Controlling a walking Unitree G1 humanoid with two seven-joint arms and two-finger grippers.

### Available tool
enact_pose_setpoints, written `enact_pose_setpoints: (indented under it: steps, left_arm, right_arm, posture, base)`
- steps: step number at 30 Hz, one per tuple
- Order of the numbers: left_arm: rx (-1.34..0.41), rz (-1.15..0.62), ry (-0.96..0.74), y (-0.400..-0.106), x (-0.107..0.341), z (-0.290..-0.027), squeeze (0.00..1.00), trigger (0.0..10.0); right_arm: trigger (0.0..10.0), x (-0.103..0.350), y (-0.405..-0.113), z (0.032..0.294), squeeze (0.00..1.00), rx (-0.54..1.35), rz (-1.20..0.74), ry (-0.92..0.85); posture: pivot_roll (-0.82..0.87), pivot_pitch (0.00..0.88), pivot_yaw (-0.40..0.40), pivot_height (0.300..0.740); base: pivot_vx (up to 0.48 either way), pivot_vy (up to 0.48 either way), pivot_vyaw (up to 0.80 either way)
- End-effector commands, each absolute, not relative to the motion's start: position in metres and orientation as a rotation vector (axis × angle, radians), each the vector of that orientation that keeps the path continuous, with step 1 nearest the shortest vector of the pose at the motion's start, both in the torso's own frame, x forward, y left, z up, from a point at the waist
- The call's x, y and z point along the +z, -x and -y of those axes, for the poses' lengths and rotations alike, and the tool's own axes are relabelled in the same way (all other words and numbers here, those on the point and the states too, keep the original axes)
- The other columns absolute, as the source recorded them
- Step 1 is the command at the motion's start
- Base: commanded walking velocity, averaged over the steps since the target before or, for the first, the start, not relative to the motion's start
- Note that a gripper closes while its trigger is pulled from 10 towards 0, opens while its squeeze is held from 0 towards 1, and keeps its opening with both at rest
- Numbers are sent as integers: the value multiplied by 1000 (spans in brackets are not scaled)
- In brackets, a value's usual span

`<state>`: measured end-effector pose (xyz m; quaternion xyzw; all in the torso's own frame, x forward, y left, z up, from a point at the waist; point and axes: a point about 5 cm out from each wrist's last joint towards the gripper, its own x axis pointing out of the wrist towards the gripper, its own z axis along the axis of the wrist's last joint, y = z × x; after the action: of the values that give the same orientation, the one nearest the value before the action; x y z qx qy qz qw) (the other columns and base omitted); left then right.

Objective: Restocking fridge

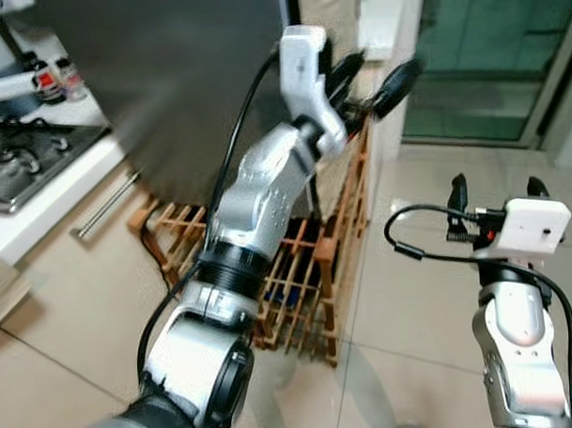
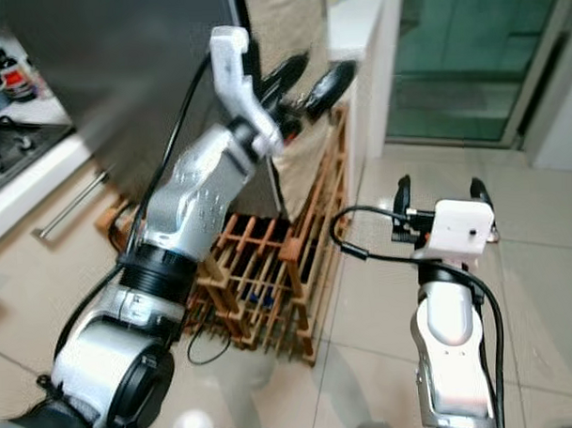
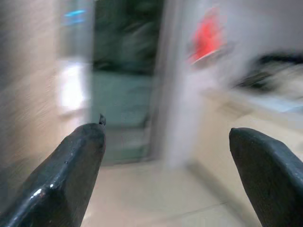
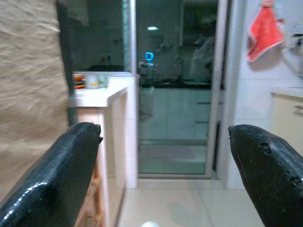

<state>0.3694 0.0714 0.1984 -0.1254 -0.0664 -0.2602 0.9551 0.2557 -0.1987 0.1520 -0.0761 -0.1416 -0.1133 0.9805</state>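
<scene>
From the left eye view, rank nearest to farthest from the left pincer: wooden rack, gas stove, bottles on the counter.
From the left pincer, raised with fingers apart near the dark fridge door:
1. Wooden rack, directly below it on the floor.
2. Gas stove, on the counter far to the robot's left.
3. Bottles, at the counter's back, slightly beyond the stove.

A: Left gripper (image 1: 371, 80)?
B: Raised, fingers spread, near the dark fridge (image 1: 187, 77), above a wooden rack (image 1: 307, 270).
A: Right gripper (image 1: 497, 193)?
B: Fingers apart, over tiled floor (image 1: 410, 266)
</scene>
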Motion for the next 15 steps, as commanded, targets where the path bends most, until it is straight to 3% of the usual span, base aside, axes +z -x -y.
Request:
enact_pose_setpoints:
  steps: [1,2,5,6,8,9,10,12,13,15]
  left_arm:
    - [-369,151,221,-366,192,-112,0,10000]
    - [-369,151,221,-366,192,-112,0,10000]
    - [-277,184,185,-342,186,-149,0,10000]
    - [-277,184,185,-342,186,-149,0,10000]
    - [-164,252,162,-318,194,-182,0,10000]
    - [-164,252,162,-318,194,-182,0,10000]
    - [-94,308,46,-282,199,-198,0,10000]
    - [-20,295,-48,-269,197,-198,0,10000]
    - [56,240,23,-275,192,-200,0,10000]
    - [-4,270,86,-285,199,-184,27,10000]
  right_arm:
    - [10000,154,-255,196,0,-211,289,163]
    - [10000,154,-255,196,0,-211,289,163]
    - [10000,153,-250,202,0,-233,281,158]
    - [10000,153,-250,202,0,-233,281,158]
    - [10000,159,-233,206,0,-269,298,175]
    - [10000,159,-233,206,0,-269,298,175]
    - [10000,170,-205,204,0,-273,338,224]
    - [10000,173,-192,203,0,-266,349,244]
    - [10000,170,-192,203,0,-267,343,242]
    - [10000,163,-199,204,0,-268,321,228]
  posture:
    - [-144,0,142,732]
    - [-144,0,142,732]
    - [-104,0,125,732]
    - [-104,0,125,732]
    - [-87,0,119,732]
    - [-87,0,119,732]
    - [-74,0,111,732]
    - [-66,0,97,732]
    - [-65,0,93,732]
    - [-60,0,86,732]
  base:
    - [0,0,0]
    - [0,0,0]
    - [0,0,0]
    - [0,0,0]
    - [0,0,0]
    - [0,0,0]
    - [0,0,0]
    - [0,0,0]
    - [0,0,0]
    - [0,0,0]
